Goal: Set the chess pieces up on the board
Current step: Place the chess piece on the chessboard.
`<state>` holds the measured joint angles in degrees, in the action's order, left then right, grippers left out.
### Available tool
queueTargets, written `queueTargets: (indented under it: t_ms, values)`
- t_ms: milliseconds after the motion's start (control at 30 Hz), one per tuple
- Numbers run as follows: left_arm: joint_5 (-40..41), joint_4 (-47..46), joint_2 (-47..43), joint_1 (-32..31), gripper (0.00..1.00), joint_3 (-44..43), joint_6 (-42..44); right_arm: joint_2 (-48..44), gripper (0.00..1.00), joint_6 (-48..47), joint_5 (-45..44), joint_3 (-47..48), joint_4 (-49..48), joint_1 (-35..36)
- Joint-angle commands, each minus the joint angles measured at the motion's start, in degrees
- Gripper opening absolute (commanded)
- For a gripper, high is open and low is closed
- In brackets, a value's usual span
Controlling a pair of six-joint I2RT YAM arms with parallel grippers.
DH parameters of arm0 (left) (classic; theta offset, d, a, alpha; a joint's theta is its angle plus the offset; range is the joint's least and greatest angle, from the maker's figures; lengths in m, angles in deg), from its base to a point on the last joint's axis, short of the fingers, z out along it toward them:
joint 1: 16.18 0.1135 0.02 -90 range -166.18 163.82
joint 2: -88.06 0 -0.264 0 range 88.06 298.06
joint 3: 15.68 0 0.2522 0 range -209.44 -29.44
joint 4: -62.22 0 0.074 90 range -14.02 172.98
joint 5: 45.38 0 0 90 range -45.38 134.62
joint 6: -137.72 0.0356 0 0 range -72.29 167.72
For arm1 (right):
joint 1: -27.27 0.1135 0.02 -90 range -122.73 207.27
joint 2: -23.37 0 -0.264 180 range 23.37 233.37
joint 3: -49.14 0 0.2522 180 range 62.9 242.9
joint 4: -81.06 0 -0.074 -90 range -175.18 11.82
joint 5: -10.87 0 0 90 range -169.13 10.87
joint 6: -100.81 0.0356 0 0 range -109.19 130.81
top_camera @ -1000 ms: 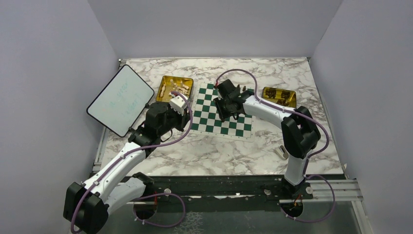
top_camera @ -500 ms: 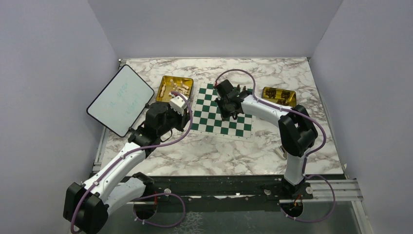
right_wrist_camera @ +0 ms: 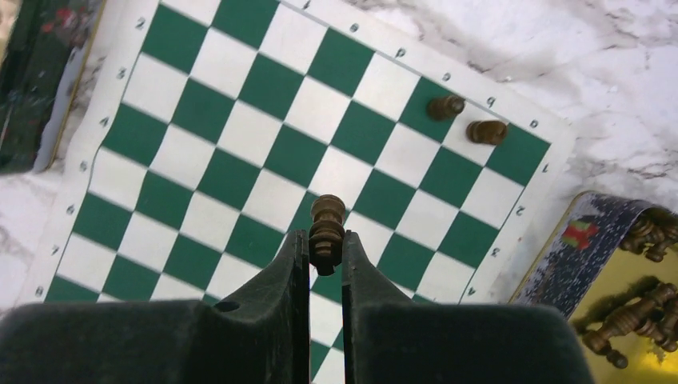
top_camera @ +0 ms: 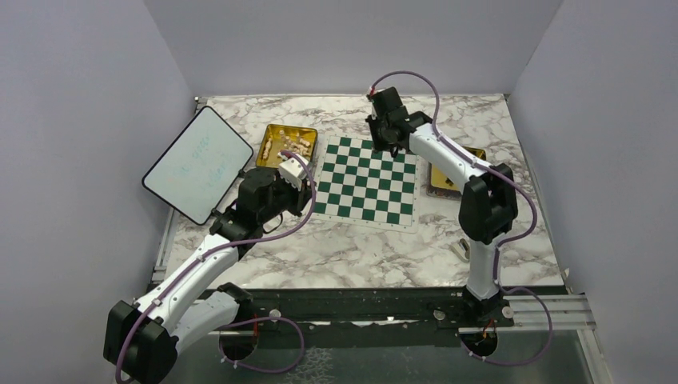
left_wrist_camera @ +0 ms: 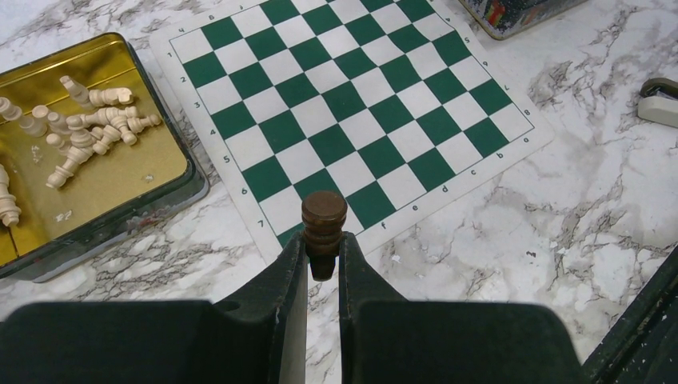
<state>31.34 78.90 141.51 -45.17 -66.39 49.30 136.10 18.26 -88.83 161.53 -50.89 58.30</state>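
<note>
Barely begun: each hand holds a dark piece, and the board is almost bare

The left hand (left_wrist_camera: 322, 246) is clamped on a dark brown pawn (left_wrist_camera: 324, 218), held upright over the counter (left_wrist_camera: 496, 240) just off the corner of the board (left_wrist_camera: 352, 104) nearest that arm. The right hand (right_wrist_camera: 326, 242) is pinched shut on a second dark piece (right_wrist_camera: 327, 214), held above the far part of the board.

Only two dark pieces (right_wrist_camera: 444, 106) sit on the squares, side by side near the corner closest to the right-hand tin. From this angle I cannot tell whether they stand or lie. So the step in hand looks like filling the dark side's rows.

Next, each hand probably has to bring its piece over a free square by that corner, lower it until the base sits flat, and then let go. The left hand would have to cross the whole board to get there.

The gold tray (left_wrist_camera: 120, 192), just beside the board's left edge toward the counter's far-left corner, holds a loose heap of cream pieces (left_wrist_camera: 88, 128), most of them lying on their sides. The printed tin (right_wrist_camera: 560, 264), just beside the board's right edge, holds more dark pieces (right_wrist_camera: 624, 324), also tumbled.
</note>
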Motion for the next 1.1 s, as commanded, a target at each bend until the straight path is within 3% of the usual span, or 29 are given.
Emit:
queueTargets:
  t_ms: [0,467,1067]
  values:
    - [-1.7,-0.3,-0.9,-0.1,0.0,0.6,0.3,6.0,0.09,-1.9,0.6,6.5,5.2,-2.2]
    - [-1.6,-0.3,-1.1,-0.2,0.0,0.6,0.4,20.3,0.1,-2.2,4.8,23.1,9.8,-7.2]
    - [-1.8,-0.3,-1.3,-0.2,0.0,0.7,0.4,27.7,0.12,-1.8,5.4,32.2,11.9,-8.4]
